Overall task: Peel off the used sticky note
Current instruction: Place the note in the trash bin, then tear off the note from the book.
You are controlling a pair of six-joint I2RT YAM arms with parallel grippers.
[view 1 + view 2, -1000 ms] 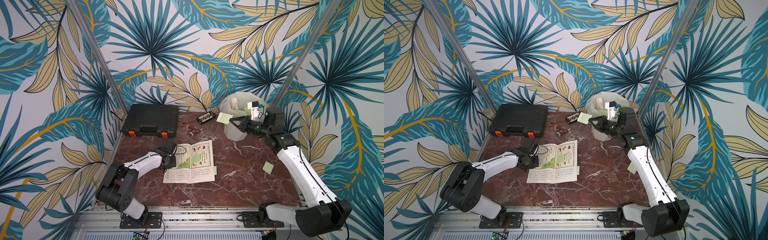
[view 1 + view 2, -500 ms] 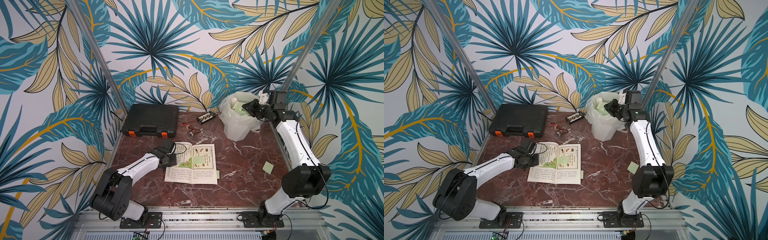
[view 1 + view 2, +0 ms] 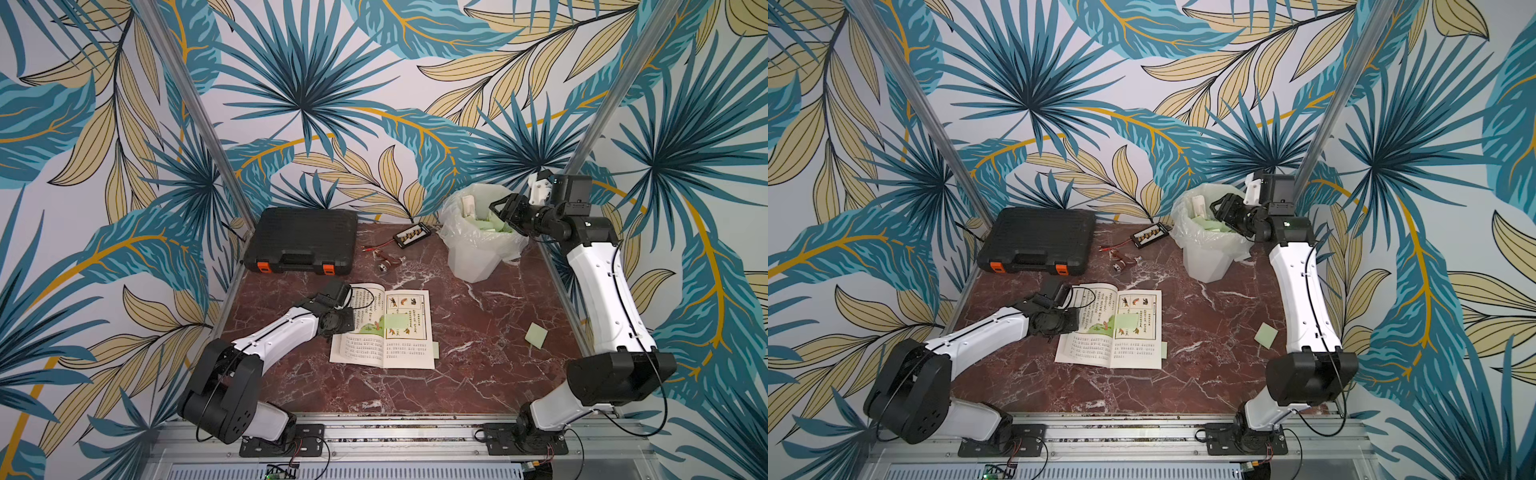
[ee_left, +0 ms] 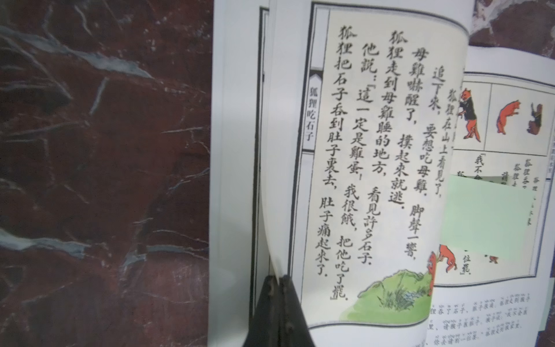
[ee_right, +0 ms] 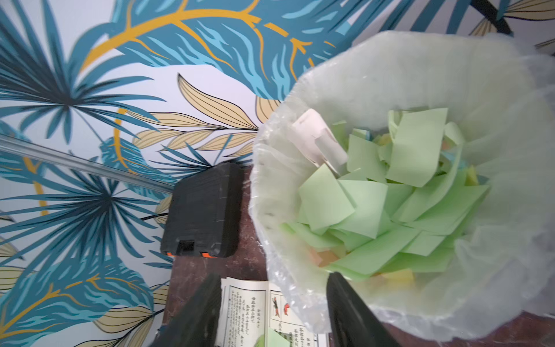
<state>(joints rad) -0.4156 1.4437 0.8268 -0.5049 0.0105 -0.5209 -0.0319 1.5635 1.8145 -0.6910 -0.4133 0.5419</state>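
Note:
An open picture book lies in the middle of the marble table. A pale green sticky note is stuck on its right-hand page, also seen in the left wrist view. My left gripper is shut on the outer edge of a left-hand page, which curls up off the book. My right gripper hangs open over the rim of the bag-lined bin, nothing between its fingers. Many green notes fill the bin.
A loose green note lies on the table near the right arm. Another pokes out from the book's right edge. A black tool case, a small terminal board and a small wired part sit at the back.
My right gripper carried a green note from beside the bin to over its mouth and opened; the note has left its jaws. The left gripper still holds the page.

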